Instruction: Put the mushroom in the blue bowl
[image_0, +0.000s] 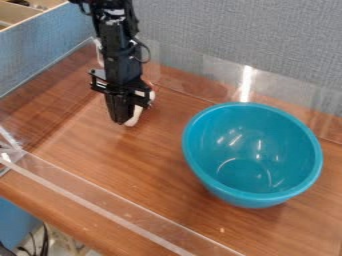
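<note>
Currently: grasp step | your gripper (128, 117) points down at the table (80, 150), jaws closed on the mushroom (138, 110), cream stem showing at the tips | bowl (251, 154) sits empty, well apart to the right | next: you lift clear of the rim, carry right over the bowl, release.
</note>
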